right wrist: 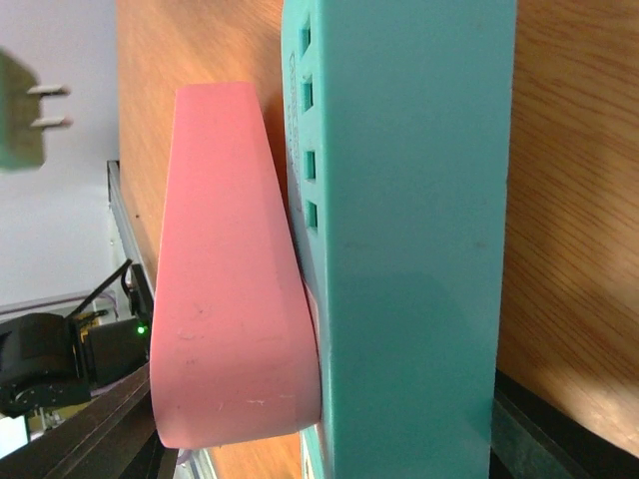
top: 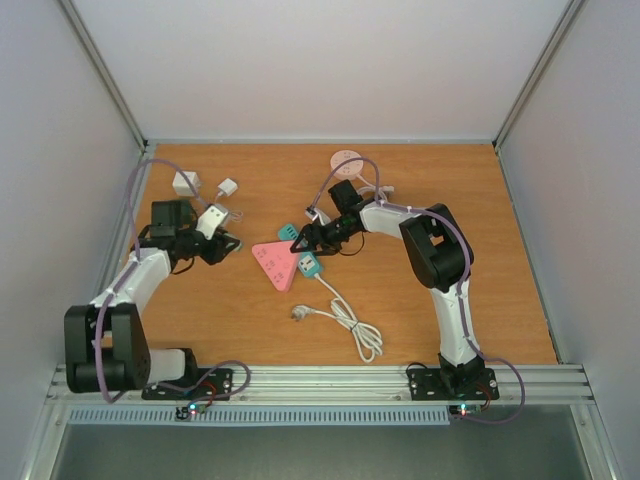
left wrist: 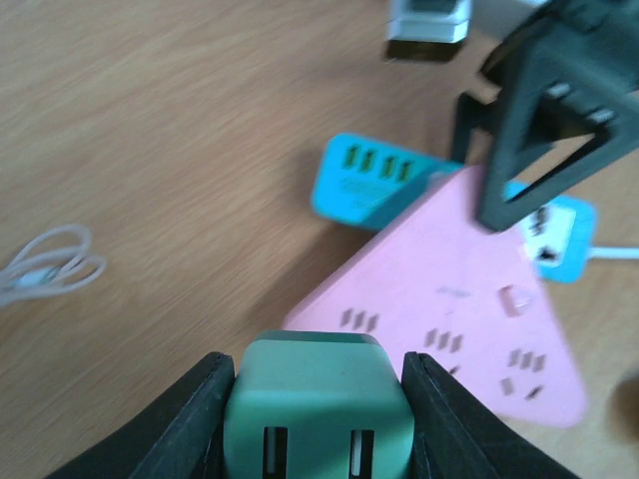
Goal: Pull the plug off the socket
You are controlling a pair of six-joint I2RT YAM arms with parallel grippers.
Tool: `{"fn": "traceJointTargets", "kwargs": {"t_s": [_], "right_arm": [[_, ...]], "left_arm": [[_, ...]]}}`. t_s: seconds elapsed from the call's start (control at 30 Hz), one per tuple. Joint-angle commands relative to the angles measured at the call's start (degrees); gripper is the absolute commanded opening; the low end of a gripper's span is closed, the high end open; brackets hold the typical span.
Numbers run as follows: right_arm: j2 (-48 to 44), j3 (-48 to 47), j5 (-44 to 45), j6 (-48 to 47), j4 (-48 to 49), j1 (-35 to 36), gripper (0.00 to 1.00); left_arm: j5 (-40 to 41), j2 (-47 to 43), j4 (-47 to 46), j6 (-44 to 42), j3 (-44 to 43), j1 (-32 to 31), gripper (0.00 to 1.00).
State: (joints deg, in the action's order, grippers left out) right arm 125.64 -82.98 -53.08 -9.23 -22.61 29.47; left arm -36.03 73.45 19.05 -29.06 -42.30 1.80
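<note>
White walls box in a wooden tabletop [top: 450,300]. The green plug [left wrist: 318,409] is clamped between the fingers of the left end effector [left wrist: 318,371]. It is already free of the pink power strip [left wrist: 449,319], which lies apart on that arm's right, and its prongs point back at the strip, so any further pull should run leftward along that line. The right end effector [top: 305,240], the nearer one to the strip, is closed across it and the teal socket block [right wrist: 419,249] beside it, seemingly pinning both.
</note>
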Motion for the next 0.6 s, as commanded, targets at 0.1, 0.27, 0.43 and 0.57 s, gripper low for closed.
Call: {"fn": "traceJointTargets", "kwargs": {"t_s": [0.1,0.27,0.43,0.57], "right_arm": [[0.4,1.3,11.4,-0.3,-2.3,-1.8,0.37],[0.6,1.3,11.3,-0.4,-2.5,-1.8,0.37],[0.9,1.2,11.2,-0.5,-2.6,-1.8,0.37],[0.7,1.2,11.1,-0.6,-2.7,-1.9,0.37]], "left_arm": [[-5.6,10.4,-1.9,-11.5,-4.6,8.5,0.25],[-6.8,14.5,-6.5,-14.2,-5.1,9.5,0.28],[-5.8,18.6,-4.3,-16.6,-9.0,9.6,0.30],[-2.7,21.2,-2.1,-20.9,-9.9,9.6,0.34]]}}
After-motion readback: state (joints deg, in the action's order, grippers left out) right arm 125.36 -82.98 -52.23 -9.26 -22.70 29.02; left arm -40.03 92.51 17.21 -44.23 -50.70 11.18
